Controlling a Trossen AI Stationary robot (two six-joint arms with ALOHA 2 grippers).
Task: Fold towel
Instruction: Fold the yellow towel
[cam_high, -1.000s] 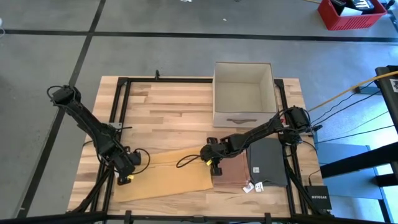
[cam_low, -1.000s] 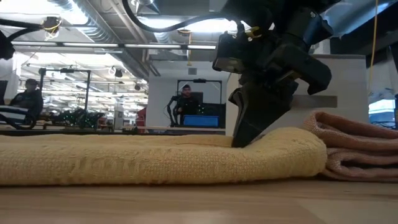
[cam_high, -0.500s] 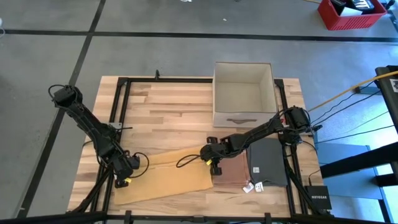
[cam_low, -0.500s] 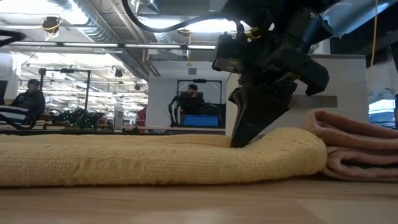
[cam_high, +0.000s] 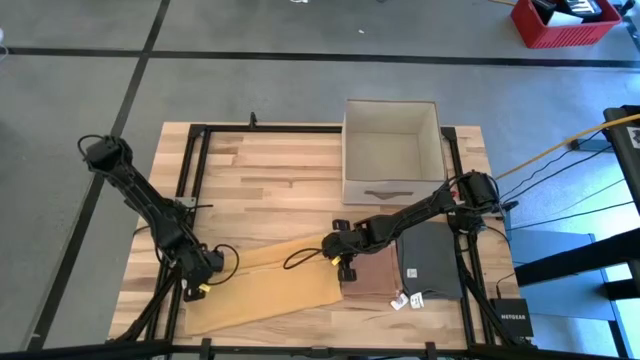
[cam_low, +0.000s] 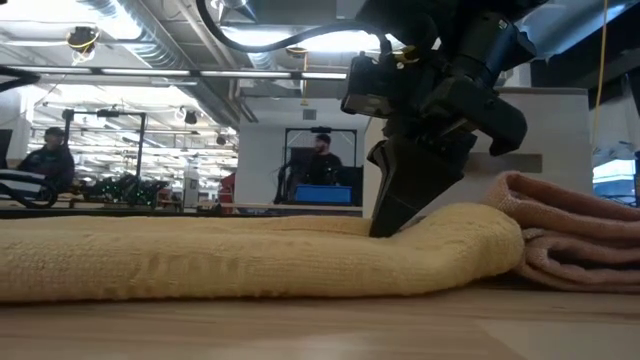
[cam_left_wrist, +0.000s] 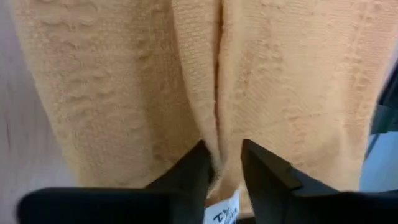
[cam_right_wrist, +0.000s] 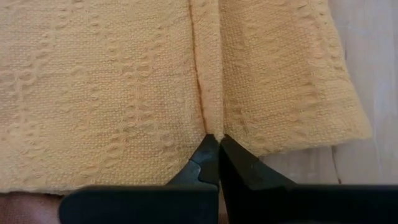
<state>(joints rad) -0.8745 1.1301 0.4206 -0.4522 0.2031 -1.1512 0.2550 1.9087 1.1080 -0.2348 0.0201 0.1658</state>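
A yellow towel (cam_high: 270, 285) lies flat along the near part of the wooden table. It also fills the low view (cam_low: 230, 260). My left gripper (cam_high: 205, 280) is down at the towel's left end. In its wrist view a raised ridge of cloth and a white label (cam_left_wrist: 222, 214) sit between its narrowly parted fingers (cam_left_wrist: 221, 168). My right gripper (cam_high: 345, 263) is shut on the towel's right end (cam_right_wrist: 212, 142), as the low view also shows (cam_low: 395, 225). My left gripper has a raised ridge of the towel (cam_left_wrist: 219, 149) between its two fingers at the left end, coming steeply from above. The towel around it lies on the table. How many layers it has, I cannot tell. My right gripper pinches a raised ridge of cloth (cam_right_wrist: 208, 121) at its fingertips near the towel's right end, slanting down from above. The ridge runs straight away from the fingers. The rest of the towel rests slack on the table.
A folded pinkish-brown towel (cam_high: 372, 275) lies against the yellow towel's right end, and it shows in the low view (cam_low: 575, 240) too. A folded grey towel (cam_high: 430, 260) is to its right. An open white box (cam_high: 392, 150) stands at the far right. Bare wood spreads at the far left.
My left gripper has gone down and a little toward the table's near-left corner, onto the towel's left end. My right gripper and the towel's right end have kept still.
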